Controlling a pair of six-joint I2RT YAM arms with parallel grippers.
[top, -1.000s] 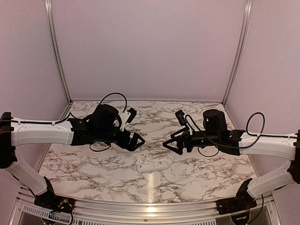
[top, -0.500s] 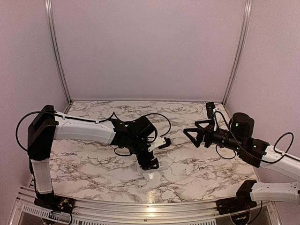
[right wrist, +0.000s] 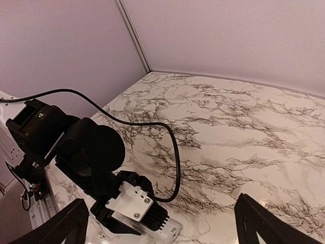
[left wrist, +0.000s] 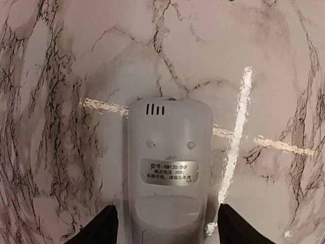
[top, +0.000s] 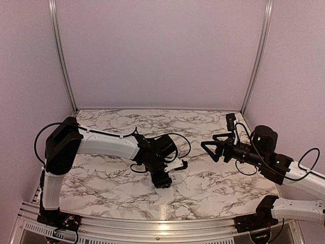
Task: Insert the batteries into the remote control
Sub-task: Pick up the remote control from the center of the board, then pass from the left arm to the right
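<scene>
The remote control (left wrist: 170, 152) lies on the marble table with its back up, showing a silver label and a battery cover. My left gripper (left wrist: 166, 216) is lowered over it, one black finger on each side, with a narrow gap between each finger and the remote's edges. From above, only a white end of the remote control (top: 179, 179) shows past the left gripper (top: 163, 178). My right gripper (top: 208, 147) hangs open in the air to the right, holding nothing; its wrist view looks across the table at the left gripper. No batteries are in view.
White tape lines (left wrist: 238, 132) cross the table beside the remote. The left arm's black cable (right wrist: 172, 152) loops above the table. Pink walls and metal posts (top: 60, 56) close in the back and sides, and a metal rail (top: 162, 223) runs along the near edge.
My left arm swung in and down over the remote, and its jaws have narrowed around it. My right arm pulled back to the right and rose, staying open.
</scene>
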